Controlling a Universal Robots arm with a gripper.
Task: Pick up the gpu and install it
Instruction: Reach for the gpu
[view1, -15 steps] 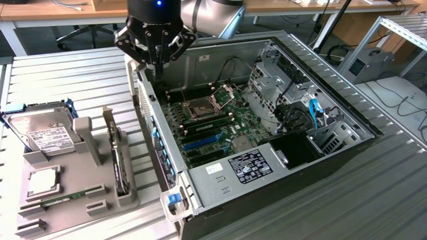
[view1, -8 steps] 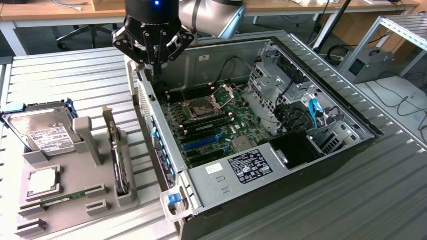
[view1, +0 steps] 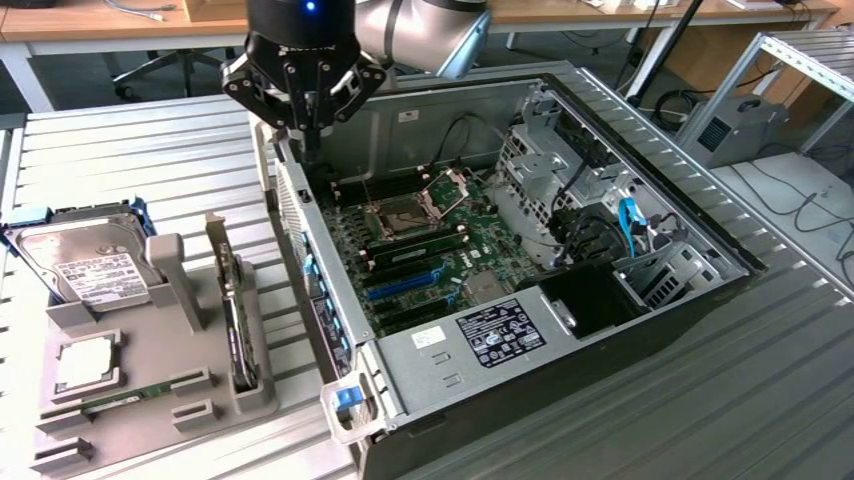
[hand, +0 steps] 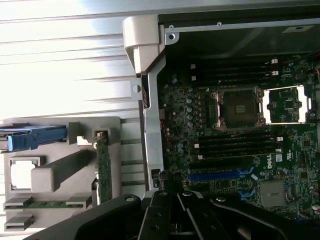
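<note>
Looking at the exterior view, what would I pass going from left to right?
From the left: hard drive → gpu standing on edge in the grey holder → motherboard inside the open computer case → blue cable → grey box.

We stand in a robotics lab or workshop: an open computer case (view1: 414, 125) on a ribbed metal bench (view1: 134, 150), wooden desks (view1: 80, 20), an office chair (view1: 160, 65), and an aluminium frame (view1: 787, 60).
</note>
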